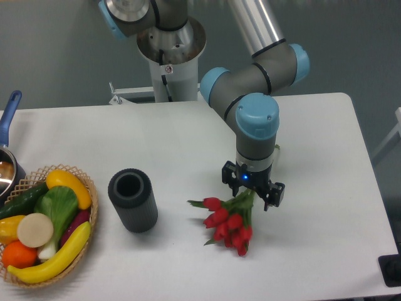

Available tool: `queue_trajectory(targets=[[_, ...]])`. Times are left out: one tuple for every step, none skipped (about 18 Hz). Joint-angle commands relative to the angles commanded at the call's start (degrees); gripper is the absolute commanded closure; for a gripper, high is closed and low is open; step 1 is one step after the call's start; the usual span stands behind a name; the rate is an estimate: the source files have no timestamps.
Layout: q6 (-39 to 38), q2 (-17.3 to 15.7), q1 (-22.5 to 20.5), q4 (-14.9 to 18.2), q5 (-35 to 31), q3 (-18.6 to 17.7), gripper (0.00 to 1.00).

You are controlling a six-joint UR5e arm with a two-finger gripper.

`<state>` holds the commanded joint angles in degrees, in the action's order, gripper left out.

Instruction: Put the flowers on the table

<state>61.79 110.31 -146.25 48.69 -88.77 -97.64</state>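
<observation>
A bunch of red flowers [229, 224] with green stems lies on the white table [188, 138], heads pointing to the front left. My gripper [252, 194] stands straight above the stem end, fingers pointing down around the green stems. I cannot tell whether the fingers still press on the stems or stand loose beside them. A dark grey cylindrical vase [132, 199] stands upright and empty to the left of the flowers.
A wicker basket [93, 207] with toy fruit and vegetables sits at the front left edge. A pot with a blue handle [9, 113] is at the far left. The arm's base [170, 56] stands behind the table.
</observation>
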Motion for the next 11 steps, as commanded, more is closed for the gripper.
queue_trajectory(targets=[[0.17, -0.7, -0.53, -0.17, 0.09, -0.79, 0.0], [0.87, -1.67, -1.23, -0.26, 0.17, -1.58, 0.0], [3.05, -2.29, -1.84, -0.17, 0.17, -1.85, 0.0], [6.03, -2.73, -2.02, -0.09, 0.35, -1.85, 0.0], [8.59, -2.91, -2.2, 0.0, 0.18, -1.85, 0.0], [10.27, -3.26, -2.2, 0.35, 0.0, -1.85, 0.0], [10.46, -3.43, -2.2, 0.44, 0.17, -1.94, 0.0], [10.46, -3.52, -2.2, 0.44, 0.09, -2.11, 0.0], [10.55, -3.61, -2.2, 0.44, 0.0, -2.2, 0.0], [10.55, -3.7, -2.29, 0.44, -0.09, -2.29, 0.0], [10.55, -3.7, -2.29, 0.44, -0.09, -2.2, 0.0]])
